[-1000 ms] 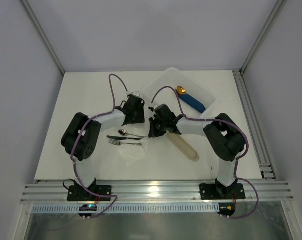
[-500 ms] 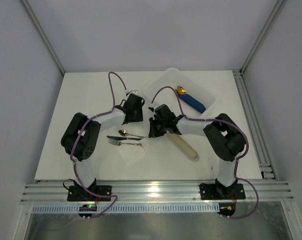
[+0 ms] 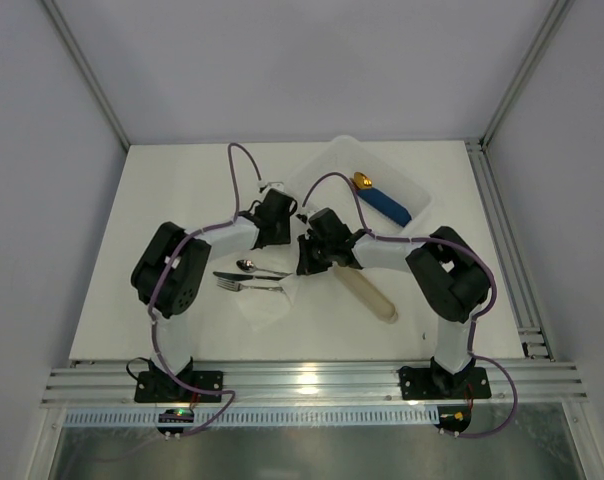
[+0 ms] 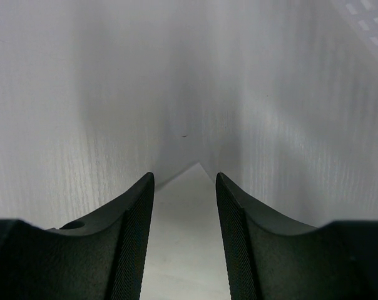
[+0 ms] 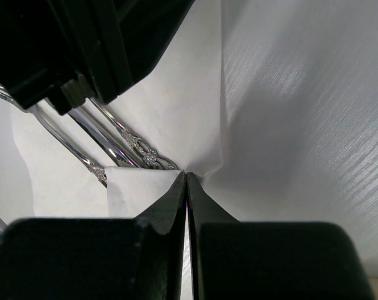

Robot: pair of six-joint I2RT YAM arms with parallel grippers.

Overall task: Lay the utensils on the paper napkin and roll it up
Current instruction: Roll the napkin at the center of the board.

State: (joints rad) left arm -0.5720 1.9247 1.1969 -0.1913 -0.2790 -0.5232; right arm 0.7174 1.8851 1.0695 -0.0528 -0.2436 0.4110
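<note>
Utensils (image 5: 131,141), slim silver pieces with ornate handle ends, lie on the paper napkin (image 5: 179,87) just ahead of the right gripper (image 5: 186,179) and a little to its left. Their handle ends almost reach its tips. That gripper is closed with no gap between its fingers, and the tips meet on a fold of the napkin. The sheet creases toward the tips there, and a turned-over flap lies just left of them, so it appears to pinch the paper.

In the overhead view the fork, knife and spoon lie side by side, heads pointing away from the right gripper toward the left arm's side. The white sheet spreads beneath and nearer than them.

The left gripper (image 4: 184,177) hangs close beside the right one, on its far-left side, and its dark body fills the upper left of the right wrist view. Its ribbed fingers (image 4: 134,240) stand moderately apart. A pointed corner of the napkin lies flat in the gap between them, and neither pad visibly touches it. Bare white tabletop (image 4: 82,94) lies beyond the tips.

A beige oblong sleeve (image 3: 370,295) lies behind the right gripper, under its forearm. Beyond both grippers is a white plastic tray (image 3: 327,165) holding a blue-handled gold-tipped piece (image 3: 385,205).
</note>
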